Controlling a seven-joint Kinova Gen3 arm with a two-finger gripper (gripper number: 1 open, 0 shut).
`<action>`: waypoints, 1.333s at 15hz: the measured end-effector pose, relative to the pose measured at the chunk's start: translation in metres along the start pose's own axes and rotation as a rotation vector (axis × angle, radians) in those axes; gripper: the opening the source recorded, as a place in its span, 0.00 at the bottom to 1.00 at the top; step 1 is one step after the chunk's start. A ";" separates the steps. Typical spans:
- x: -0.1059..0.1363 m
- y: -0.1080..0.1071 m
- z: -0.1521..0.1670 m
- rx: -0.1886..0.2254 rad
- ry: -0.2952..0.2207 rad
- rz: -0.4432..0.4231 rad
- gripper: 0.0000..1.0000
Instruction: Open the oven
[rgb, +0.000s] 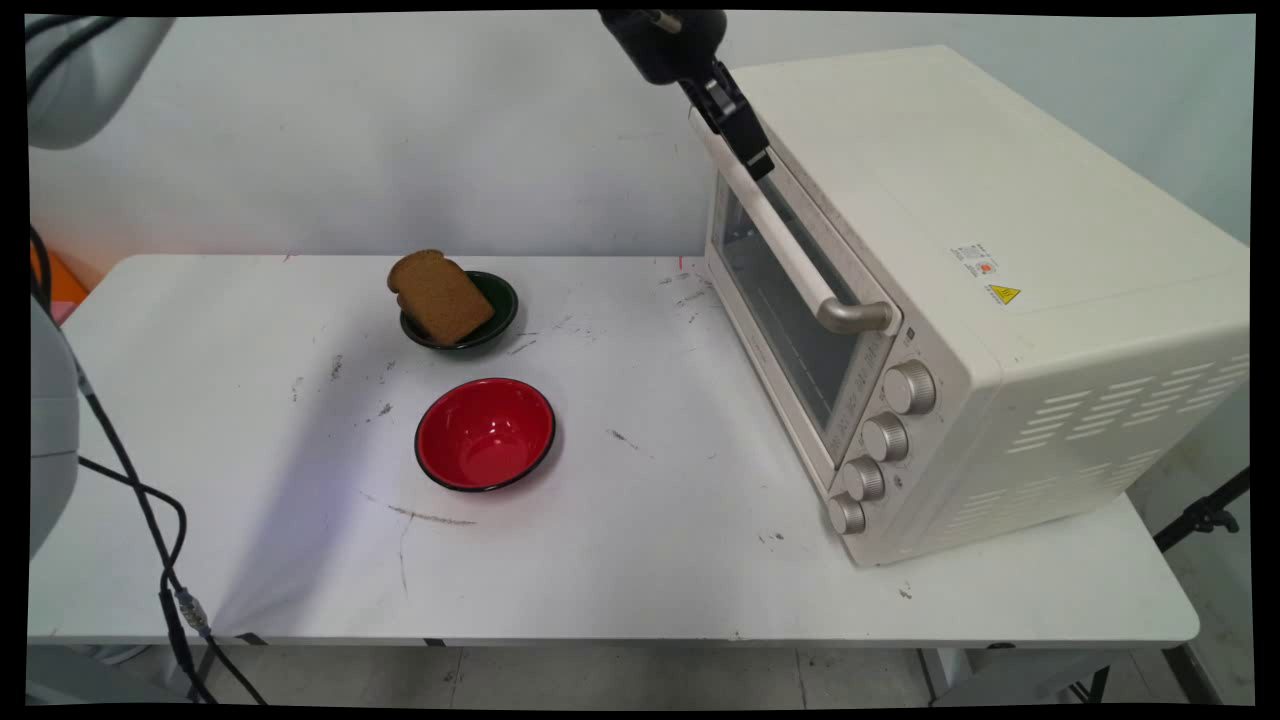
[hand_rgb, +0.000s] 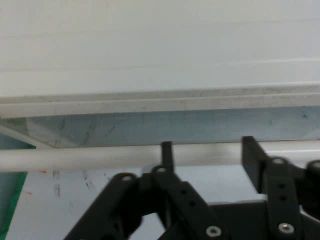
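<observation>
A cream toaster oven (rgb: 1000, 300) stands on the right of the white table (rgb: 650, 560), its glass door shut. My gripper (rgb: 752, 150) hangs from the top edge at the far end of the oven's door handle (rgb: 790, 240). In the hand view the gripper (hand_rgb: 209, 150) is open, its two fingertips (hand_rgb: 167, 152) standing apart in front of the pale handle bar (hand_rgb: 75, 157), which runs crosswise behind them. Nothing is held. A slice of brown bread (rgb: 440, 295) leans in a dark green bowl (rgb: 500, 300) at mid-table. An empty red bowl (rgb: 485, 433) sits in front of it.
Several knobs (rgb: 880, 440) line the oven's front right side. Black cables (rgb: 150, 520) hang at the left edge of the table. A wall stands close behind the table.
</observation>
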 end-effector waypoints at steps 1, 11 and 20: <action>0.002 0.000 0.004 -0.001 -0.003 0.000 0.00; 0.015 -0.004 0.036 -0.008 -0.028 -0.016 0.00; 0.013 -0.005 0.050 -0.030 -0.055 0.002 0.00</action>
